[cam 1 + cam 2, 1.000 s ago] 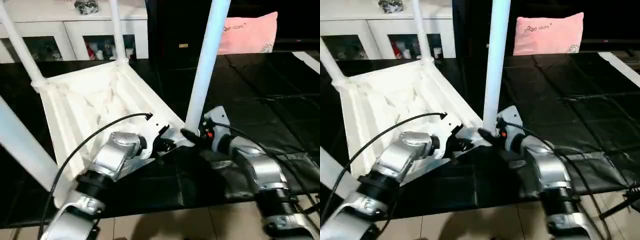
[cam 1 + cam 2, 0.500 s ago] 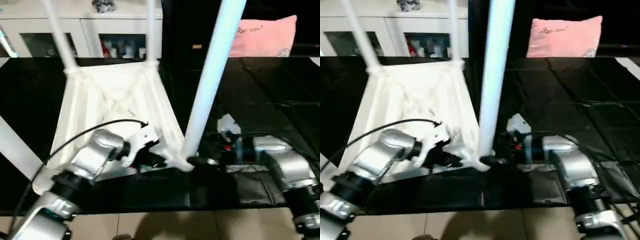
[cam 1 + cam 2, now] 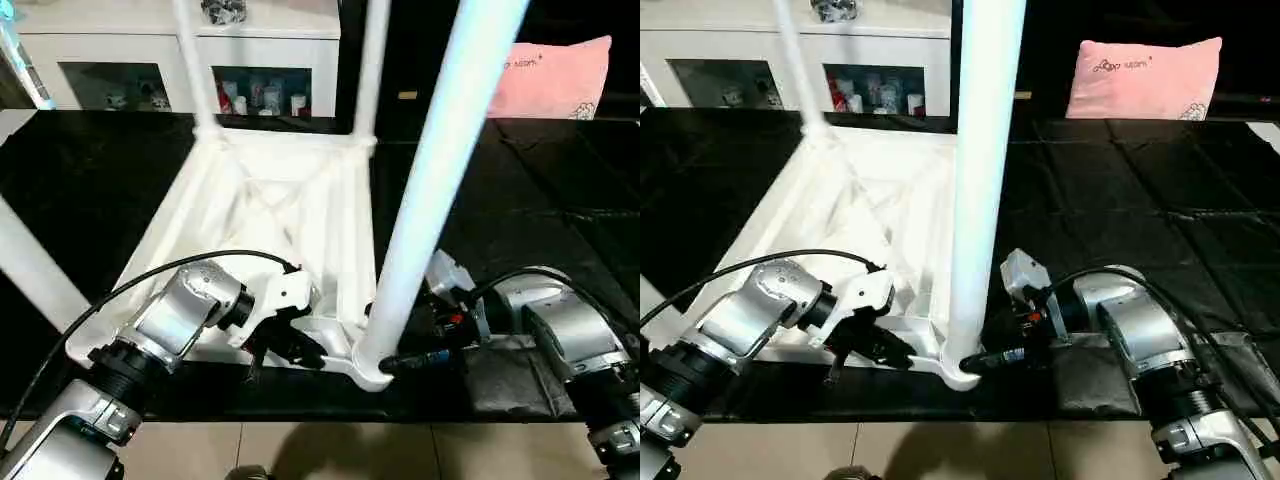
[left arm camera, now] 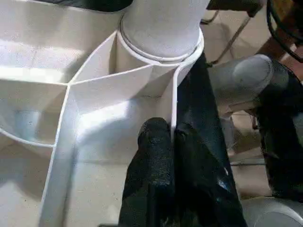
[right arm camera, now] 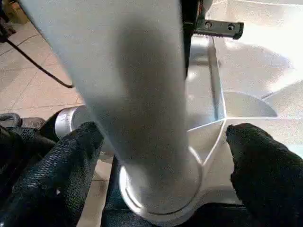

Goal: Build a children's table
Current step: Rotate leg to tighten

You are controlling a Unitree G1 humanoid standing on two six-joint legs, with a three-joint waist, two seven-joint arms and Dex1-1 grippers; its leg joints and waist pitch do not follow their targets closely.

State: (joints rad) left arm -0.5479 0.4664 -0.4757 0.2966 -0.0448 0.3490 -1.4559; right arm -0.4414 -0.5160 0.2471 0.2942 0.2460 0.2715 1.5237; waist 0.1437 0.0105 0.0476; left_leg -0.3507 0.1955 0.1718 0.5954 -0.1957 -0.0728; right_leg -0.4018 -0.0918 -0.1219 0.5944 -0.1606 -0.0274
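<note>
The children's table lies upside down on the black surface, its white tabletop point(image 3: 290, 210) showing the ribbed underside. Legs stand in the corner sockets: two at the far side point(image 3: 195, 70) point(image 3: 372, 70), one at the near left point(image 3: 35, 265), and a thick near-right leg point(image 3: 430, 190). My left gripper point(image 4: 171, 137) is shut on the tabletop's thin rim wall just beside the near-right socket point(image 4: 161, 52). My right gripper point(image 5: 161, 142) is open, its black fingers point(image 5: 80, 142) standing on either side of that leg's base without clamping it.
A white glass-doored cabinet point(image 3: 120, 60) runs along the back. A pink pillow point(image 3: 550, 75) sits at the back right. The black surface point(image 3: 90, 180) ends at a front edge above the tiled floor point(image 3: 300, 450). A dark pad point(image 3: 510, 385) lies under my right forearm.
My right gripper's fingers have spread apart around the leg's base. The left gripper keeps its hold on the rim. The whole picture has shifted, as the camera moved.
</note>
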